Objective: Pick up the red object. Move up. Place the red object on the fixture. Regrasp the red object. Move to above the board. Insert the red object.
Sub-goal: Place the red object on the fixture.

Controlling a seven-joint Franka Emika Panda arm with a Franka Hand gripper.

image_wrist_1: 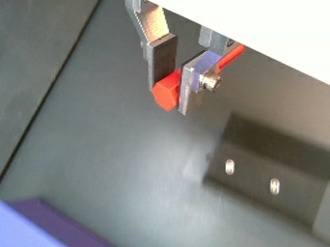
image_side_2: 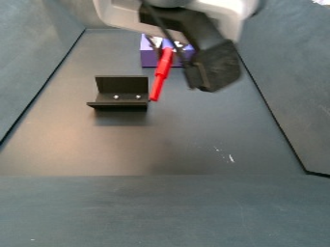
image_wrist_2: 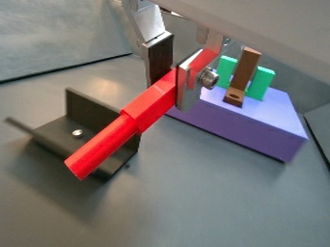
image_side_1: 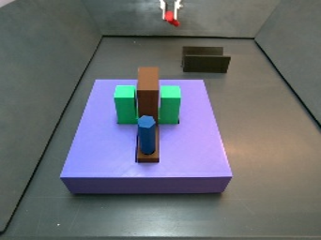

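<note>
The hand [image_wrist_2: 177, 69] grips the red object [image_wrist_2: 125, 128] by one end, its flat silver fingers [image_wrist_2: 194, 79] pressed to either side of the rod, which juts out from between them on a slant with the free end lowest; both hang in the air over the dark floor, clear of everything below. In a side view the red object [image_side_2: 161, 72] points down and toward the fixture [image_side_2: 119, 94], its lower tip just beside the bracket's upright wall yet seemingly above it and apart from it, so the coming set-down looks to turn on carrying that long axis a little farther over the bracket's ledge and lowering it. The fixture [image_wrist_2: 65, 125] is a dark L-shaped bracket on a base plate, with two pale screw heads on one face. The red object is a plain, bright, stepped bar, thicker and faceted near the fingers, narrower and rounded toward the free end, glossy and unmarked, and the pads cover only a short stretch near its upper end. Beyond the hand stands the board [image_wrist_2: 264, 130], a purple block carrying green blocks [image_side_1: 126, 103], a brown upright slab [image_side_1: 149, 90] and a blue peg [image_side_1: 146, 135]. In a side view the fixture [image_side_1: 205, 60] sits near the floor's far edge, well apart from the board [image_side_1: 113, 159]
</note>
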